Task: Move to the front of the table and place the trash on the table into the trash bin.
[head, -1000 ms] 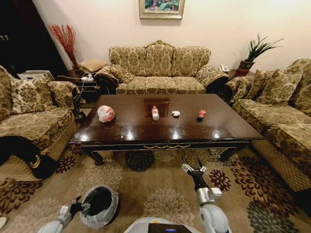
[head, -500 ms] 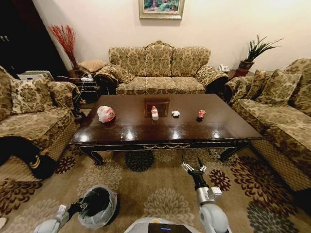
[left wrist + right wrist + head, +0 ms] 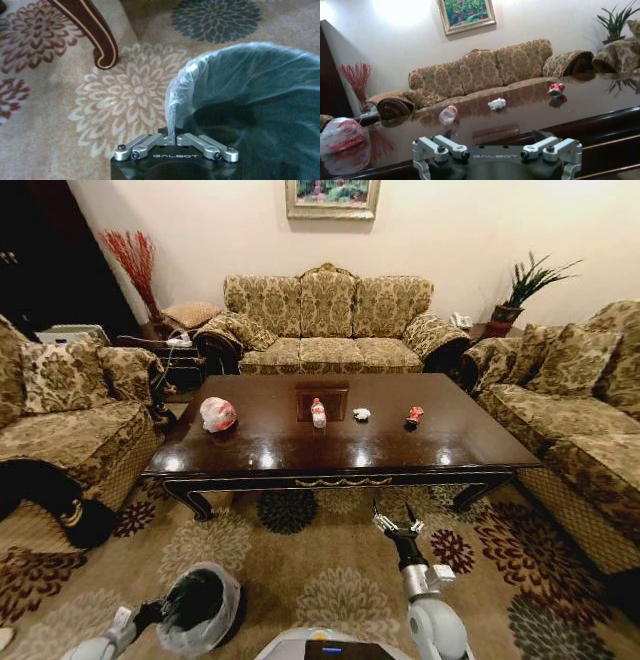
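The dark wood table [image 3: 270,448] stands ahead, carrying the trash in a row: a white-and-pink bag bundle [image 3: 218,414], a clear bottle [image 3: 319,413], a white paper wad [image 3: 361,414] and a crushed red can [image 3: 414,416]. The trash bin [image 3: 200,608] sits on the carpet at my lower left. My left gripper [image 3: 163,612] is at its rim, and in the left wrist view that gripper [image 3: 171,140] is shut on the bin's [image 3: 250,112] plastic liner edge. My right gripper [image 3: 397,526] hangs open in front of the table's near edge. The right wrist view looks over the open gripper [image 3: 492,137] at the bag [image 3: 342,135], bottle [image 3: 448,114], wad [image 3: 496,104] and can [image 3: 555,89].
Floral sofas stand behind the table [image 3: 325,315], on the left [image 3: 70,420] and on the right [image 3: 580,410]. A carved table leg [image 3: 95,33] is near the bin. Patterned carpet [image 3: 320,580] lies open between me and the table.
My left arm has drawn back slightly toward the lower left, and the bin has shifted a little with it. The right gripper and the trash on the table have hardly moved.
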Motion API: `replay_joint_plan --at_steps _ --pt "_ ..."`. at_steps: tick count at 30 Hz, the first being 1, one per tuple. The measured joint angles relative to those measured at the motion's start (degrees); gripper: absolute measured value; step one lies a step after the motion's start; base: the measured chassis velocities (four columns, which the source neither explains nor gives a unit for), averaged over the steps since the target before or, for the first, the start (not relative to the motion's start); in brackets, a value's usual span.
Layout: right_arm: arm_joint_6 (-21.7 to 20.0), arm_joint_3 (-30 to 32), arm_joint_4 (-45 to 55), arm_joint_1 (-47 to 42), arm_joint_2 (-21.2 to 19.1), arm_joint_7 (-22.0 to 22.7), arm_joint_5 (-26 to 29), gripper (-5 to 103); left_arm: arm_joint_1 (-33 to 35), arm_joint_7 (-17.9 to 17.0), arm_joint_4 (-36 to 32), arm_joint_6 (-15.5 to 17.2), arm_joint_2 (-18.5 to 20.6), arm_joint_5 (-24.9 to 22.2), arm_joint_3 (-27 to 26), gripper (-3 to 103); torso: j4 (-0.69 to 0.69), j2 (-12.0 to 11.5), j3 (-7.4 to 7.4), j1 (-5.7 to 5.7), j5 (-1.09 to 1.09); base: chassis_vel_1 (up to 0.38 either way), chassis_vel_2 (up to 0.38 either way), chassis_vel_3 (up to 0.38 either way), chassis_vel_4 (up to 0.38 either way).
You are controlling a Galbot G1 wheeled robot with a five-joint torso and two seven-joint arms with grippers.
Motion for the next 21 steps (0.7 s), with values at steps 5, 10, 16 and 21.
replay_joint_plan --at_steps 5,10,16,21 --pt "0.07 0.14 0.02 0.0 0.24 0.0 0.03 100 0.8 -1.11 -1.89 -0.68 -0.22 0.53 -0.47 3 0.01 0.0 0.0 0.0 -0.01 0.0 0.0 0.0 0.0" --pt "0.08 0.34 -0.03 0.14 0.25 0.05 0.13 100 1.35 -2.57 -4.1 -0.96 -0.43 0.41 -0.63 3 0.0 0.0 0.0 0.0 0.01 0.0 0.0 0.0 0.0" --pt "-0.03 0.3 0.06 0.34 0.25 0.42 0.28 100 4.08 -5.39 -8.47 0.36 -0.43 -1.42 -2.6 3 -0.01 0.0 0.0 0.0 0.01 0.0 0.0 0.0 0.0" --pt "-0.69 0.58 0.64 0.94 -0.41 0.87 0.69 100 11.04 -8.69 -17.73 2.98 -0.17 -7.22 -6.26 3 0.01 0.0 0.0 0.0 0.03 0.0 0.0 0.0 0.0"
